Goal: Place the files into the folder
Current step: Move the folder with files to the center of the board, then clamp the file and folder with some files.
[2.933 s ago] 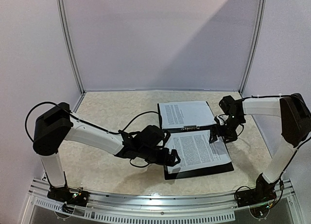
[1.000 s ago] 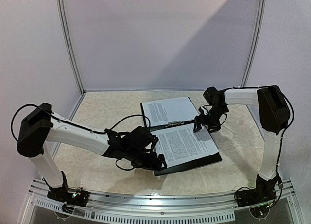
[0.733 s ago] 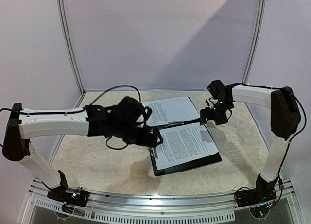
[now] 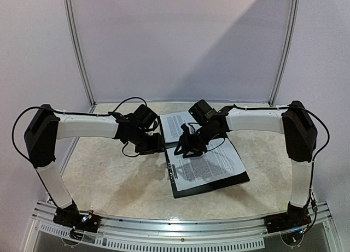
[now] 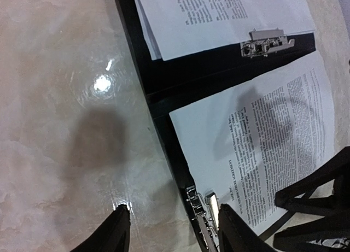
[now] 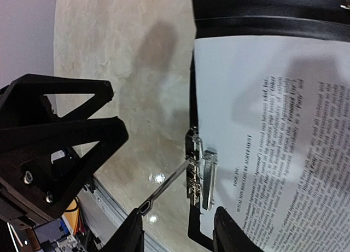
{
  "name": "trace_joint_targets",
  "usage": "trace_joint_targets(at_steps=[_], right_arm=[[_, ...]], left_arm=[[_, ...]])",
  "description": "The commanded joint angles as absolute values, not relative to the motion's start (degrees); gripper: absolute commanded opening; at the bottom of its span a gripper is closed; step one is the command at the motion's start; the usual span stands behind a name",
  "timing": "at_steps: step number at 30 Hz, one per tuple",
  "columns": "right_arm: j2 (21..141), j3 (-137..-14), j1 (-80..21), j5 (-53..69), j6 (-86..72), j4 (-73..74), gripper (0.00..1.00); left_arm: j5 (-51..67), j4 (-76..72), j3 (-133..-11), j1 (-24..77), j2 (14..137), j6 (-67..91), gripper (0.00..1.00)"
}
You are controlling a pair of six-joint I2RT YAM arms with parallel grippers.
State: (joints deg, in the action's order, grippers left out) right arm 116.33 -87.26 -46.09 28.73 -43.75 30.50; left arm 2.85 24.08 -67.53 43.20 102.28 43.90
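left gripper (image 5: 174, 230) and right gripper (image 6: 178, 238), both half-spread, empty, hang over the silver metal clip (image 6: 199, 178) edging the flat black folder's (image 4: 210, 185) white printed sheets (image 4: 210, 162).

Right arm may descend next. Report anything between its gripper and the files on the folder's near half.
Nothing visible. The right gripper hangs open above the files, by the metal clip at their left edge; the left gripper sits off to the side.
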Motion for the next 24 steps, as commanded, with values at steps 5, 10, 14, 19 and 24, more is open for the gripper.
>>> trace_joint_targets(at_steps=[5,10,14,19,24], right_arm=[[122.84,-90.79,-48.33,38.09,-51.17,23.42,0.36],[123.99,-90.79,-49.97,39.71,-52.68,22.93,0.33],[124.04,-90.51,-50.39,39.73,-52.80,23.49,0.29],[123.68,-89.44,-50.66,40.15,-52.91,24.02,0.25],[122.30,-87.20,-50.82,40.07,-53.35,23.11,0.22]], left_arm=[[6.01,20.84,-64.69,43.15,103.90,44.33,0.49],[6.35,19.87,-63.24,43.15,103.34,44.52,0.47],[6.41,19.86,-63.19,43.15,103.29,44.24,0.47],[6.66,19.90,-63.28,43.07,103.31,44.23,0.47],[6.71,19.78,-63.41,43.09,103.43,44.30,0.47]])
